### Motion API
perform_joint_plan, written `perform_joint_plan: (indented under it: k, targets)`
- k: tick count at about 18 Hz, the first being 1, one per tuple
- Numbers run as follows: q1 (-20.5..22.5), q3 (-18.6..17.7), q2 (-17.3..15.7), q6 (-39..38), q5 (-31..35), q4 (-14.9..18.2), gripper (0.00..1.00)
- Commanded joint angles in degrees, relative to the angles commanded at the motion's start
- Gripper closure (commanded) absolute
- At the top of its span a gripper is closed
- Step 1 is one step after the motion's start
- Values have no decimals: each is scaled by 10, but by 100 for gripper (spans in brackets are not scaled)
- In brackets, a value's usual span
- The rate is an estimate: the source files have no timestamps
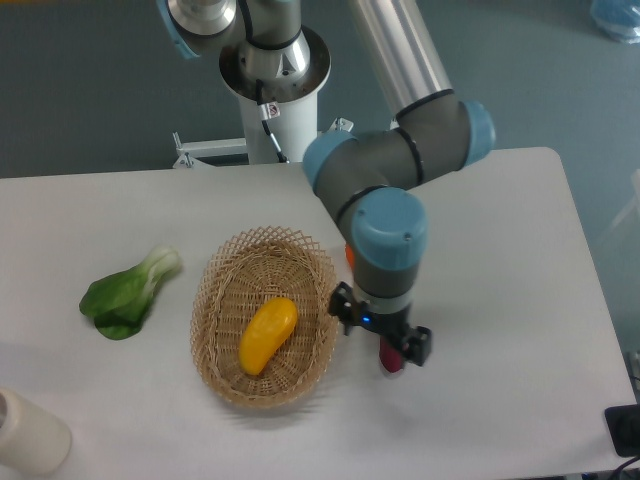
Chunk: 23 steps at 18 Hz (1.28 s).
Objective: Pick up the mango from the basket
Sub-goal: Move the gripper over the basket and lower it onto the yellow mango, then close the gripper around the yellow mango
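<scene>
Mango lies in the basket; I hover just right of it, my fingers visible and open.

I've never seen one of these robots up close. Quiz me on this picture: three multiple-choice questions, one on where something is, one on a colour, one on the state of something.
1. Where is the mango?
A. inside the basket
B. on the bare table
C. in the end effector

2. What colour is the leafy vegetable left of the basket?
A. purple
B. green
C. white

3. How does the end effector stand to the mango?
A. gripping it
B. pressing on it
C. apart from it, right of the basket

Answers:
1 A, the fruit lies on the woven floor.
2 B, its leaves are green with a paler stalk.
3 C, it is outside the basket's rim.
</scene>
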State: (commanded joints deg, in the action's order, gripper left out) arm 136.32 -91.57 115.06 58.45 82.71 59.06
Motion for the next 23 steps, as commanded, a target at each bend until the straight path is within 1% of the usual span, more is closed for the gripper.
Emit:
perform_joint_plan:
  k: [3, 6, 7, 8, 9, 11, 17, 19, 23]
  targets:
    - [-25, -30, -7, -8, 8, 0, 0]
    - [-40, -52, -9, -75, 10, -2, 0]
    - [-41, -58, -10, -80, 10, -1, 0]
    - [-54, -64, -12, -82, 10, 0, 0]
    - [-65, -65, -10, -92, 10, 1, 0]
    - [-74, -69, -4, -115, 15, -3, 0]
    - [-83, -90, 1, -118, 25, -11, 0]
    - [-90, -90, 7, -118, 48, -11, 0]
    - [-95, -87, 12, -151, 51, -17, 1]
